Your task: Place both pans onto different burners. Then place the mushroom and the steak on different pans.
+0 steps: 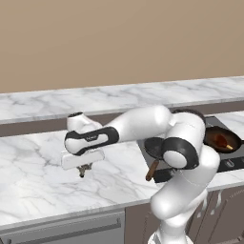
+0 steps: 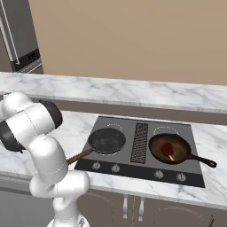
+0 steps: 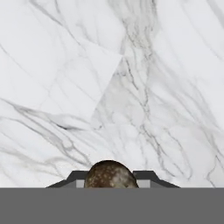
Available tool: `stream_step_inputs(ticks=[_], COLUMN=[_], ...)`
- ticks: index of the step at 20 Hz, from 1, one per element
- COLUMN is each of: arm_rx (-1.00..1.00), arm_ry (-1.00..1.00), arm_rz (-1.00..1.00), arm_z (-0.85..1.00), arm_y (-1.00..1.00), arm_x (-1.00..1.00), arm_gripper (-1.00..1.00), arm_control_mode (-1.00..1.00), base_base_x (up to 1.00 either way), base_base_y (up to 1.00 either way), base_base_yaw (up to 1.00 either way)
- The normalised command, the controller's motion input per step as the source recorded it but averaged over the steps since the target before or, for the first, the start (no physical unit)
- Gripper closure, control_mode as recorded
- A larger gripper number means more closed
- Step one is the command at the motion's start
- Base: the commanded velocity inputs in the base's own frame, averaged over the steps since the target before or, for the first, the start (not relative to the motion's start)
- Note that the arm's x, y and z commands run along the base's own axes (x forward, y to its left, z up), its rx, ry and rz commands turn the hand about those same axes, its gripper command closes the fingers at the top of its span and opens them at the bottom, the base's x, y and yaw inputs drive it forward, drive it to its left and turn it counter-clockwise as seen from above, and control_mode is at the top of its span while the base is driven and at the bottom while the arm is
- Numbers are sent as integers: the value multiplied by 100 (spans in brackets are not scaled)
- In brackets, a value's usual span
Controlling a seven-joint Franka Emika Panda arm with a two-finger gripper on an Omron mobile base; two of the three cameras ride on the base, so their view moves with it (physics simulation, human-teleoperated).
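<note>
Above the marble surface point(image 1: 33, 162), left of the cooktop point(image 2: 142, 148), my tool point(image 1: 84, 170) grips the mushroom point(image 3: 110, 175); both pans point(image 2: 107, 140) sit on burners, steak point(image 2: 167, 148) in one.

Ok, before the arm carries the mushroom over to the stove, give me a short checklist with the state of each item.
1. Gripper shut on the mushroom: ok, the brown cap sits between the finger tips in the hand view.
2. Mushroom lifted off the marble counter: ok, it hangs above the surface.
3. Black pan on a burner: ok, on the cooktop's left side, wooden handle pointing toward the front edge.
4. Black pan free to take the mushroom: ok, nothing lies in it.
5. Steak in the other pan: ok, it lies in the reddish-brown pan on the right.
6. Firmness of the grip: cannot tell.
</note>
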Motion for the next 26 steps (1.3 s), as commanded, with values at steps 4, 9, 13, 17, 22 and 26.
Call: stream_step_inputs(ticks=[4, 9, 13, 17, 22, 26], arm_rx=[1, 1, 2, 2, 3, 2], arm_ry=[-2, -4, -3, -2, -1, -5], arm_rz=[0, 0, -1, -3, -3, -3], arm_z=[18, 18, 21, 21, 21, 18], arm_y=[-67, -64, -66, -66, -67, -72], arm_x=[23, 21, 20, 18, 17, 8], arm_gripper=[100, 100, 100, 100, 100, 100], arm_control_mode=[-100, -100, -100, -100, -100, -100], base_base_x=[0, 0, 0, 0, 0, 0], base_base_y=[0, 0, 0, 0, 0, 0], base_base_yaw=[0, 0, 0, 0, 0, 0])
